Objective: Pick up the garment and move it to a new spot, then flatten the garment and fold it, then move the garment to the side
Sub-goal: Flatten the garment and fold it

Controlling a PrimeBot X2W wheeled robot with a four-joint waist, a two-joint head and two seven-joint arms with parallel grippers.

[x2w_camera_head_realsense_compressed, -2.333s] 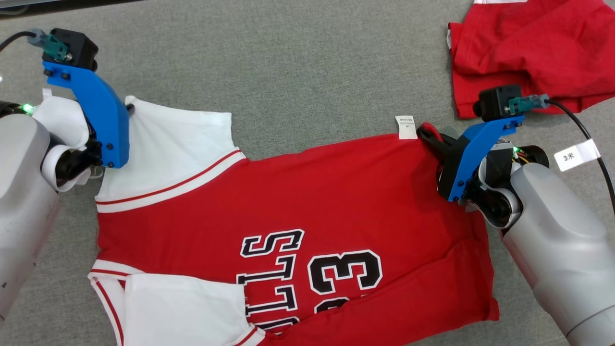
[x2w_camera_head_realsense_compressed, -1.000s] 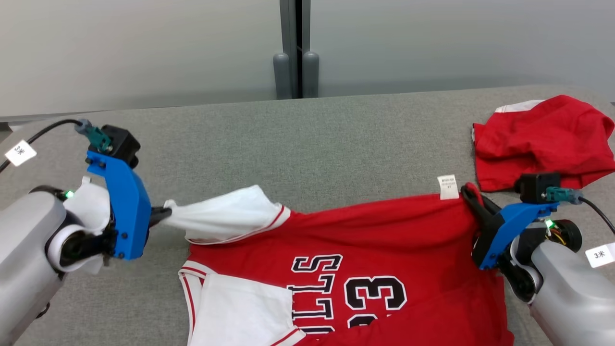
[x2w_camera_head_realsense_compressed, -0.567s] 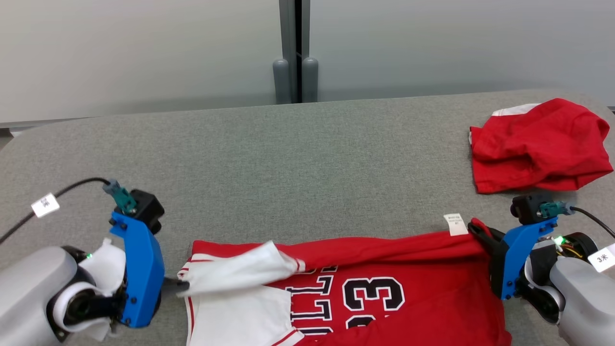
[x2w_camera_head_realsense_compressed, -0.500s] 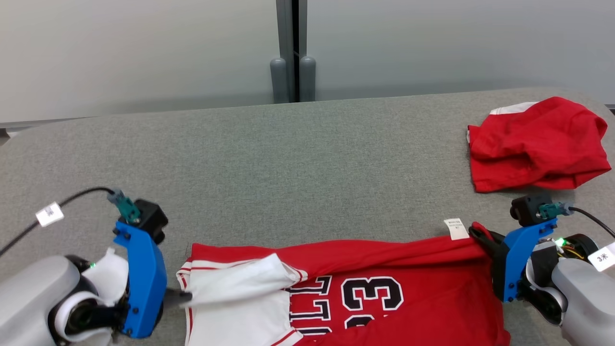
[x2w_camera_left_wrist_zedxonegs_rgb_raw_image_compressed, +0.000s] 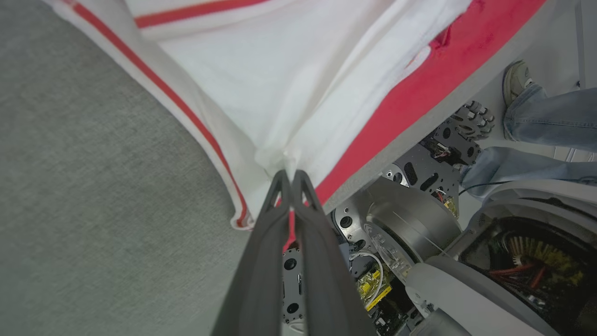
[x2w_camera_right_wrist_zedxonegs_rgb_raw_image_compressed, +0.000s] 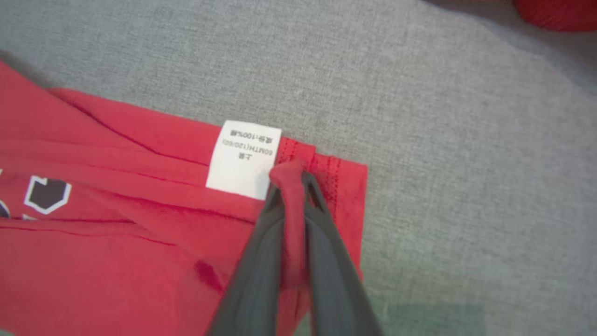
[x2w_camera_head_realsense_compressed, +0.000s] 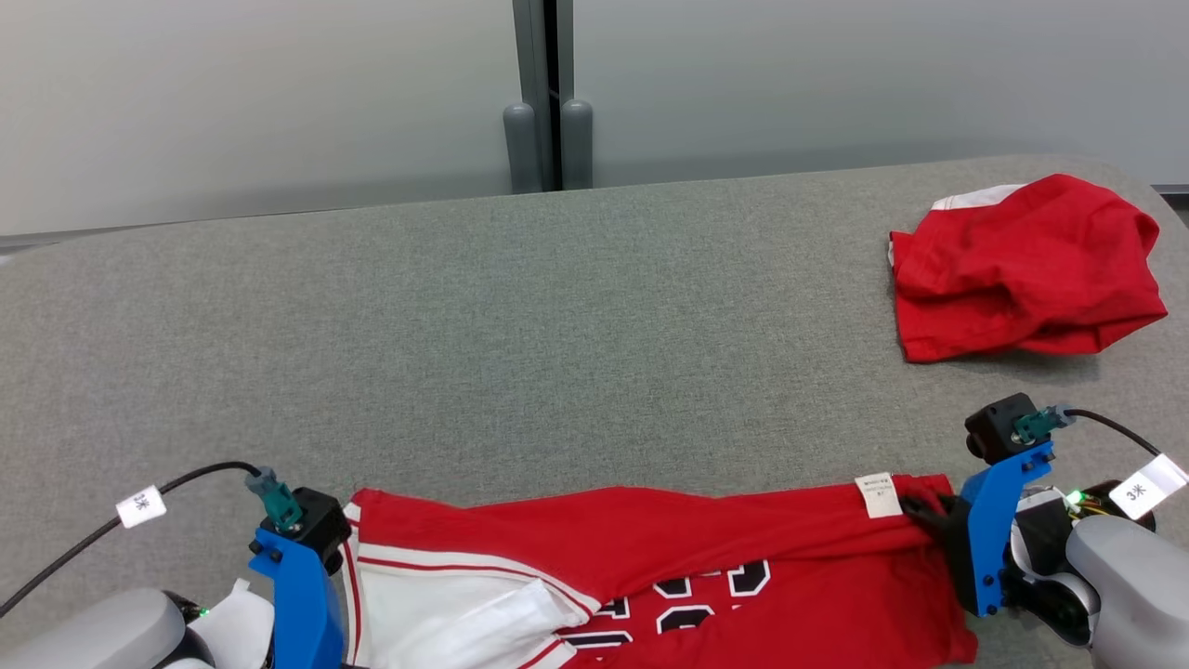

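Observation:
The garment (x2w_camera_head_realsense_compressed: 650, 548), a red jersey with white sleeves and black-and-white print, lies along the near edge of the grey table (x2w_camera_head_realsense_compressed: 557, 325), its far part doubled over toward me. In the left wrist view my left gripper (x2w_camera_left_wrist_zedxonegs_rgb_raw_image_compressed: 291, 176) is shut on the white sleeve (x2w_camera_left_wrist_zedxonegs_rgb_raw_image_compressed: 280, 84), right at the table's edge. My right gripper (x2w_camera_head_realsense_compressed: 924, 513) is shut on the red hem corner beside the white care tag (x2w_camera_head_realsense_compressed: 877, 494). The right wrist view shows red cloth (x2w_camera_right_wrist_zedxonegs_rgb_raw_image_compressed: 116, 233) pinched between the dark fingers (x2w_camera_right_wrist_zedxonegs_rgb_raw_image_compressed: 261, 247) of this gripper (x2w_camera_right_wrist_zedxonegs_rgb_raw_image_compressed: 296, 179), next to the tag (x2w_camera_right_wrist_zedxonegs_rgb_raw_image_compressed: 245, 158).
A second red garment (x2w_camera_head_realsense_compressed: 1022, 269) lies crumpled at the far right of the table. A grey wall with a dark post (x2w_camera_head_realsense_compressed: 543, 93) stands behind it. Past the table edge are my own base (x2w_camera_left_wrist_zedxonegs_rgb_raw_image_compressed: 410, 219) and a person's shoe and jeans leg (x2w_camera_left_wrist_zedxonegs_rgb_raw_image_compressed: 536, 102).
The camera has tilted. Both grippers have drawn the garment's far edge toward me, so the fold now covers most of the print, and the left gripper has moved to the near table edge.

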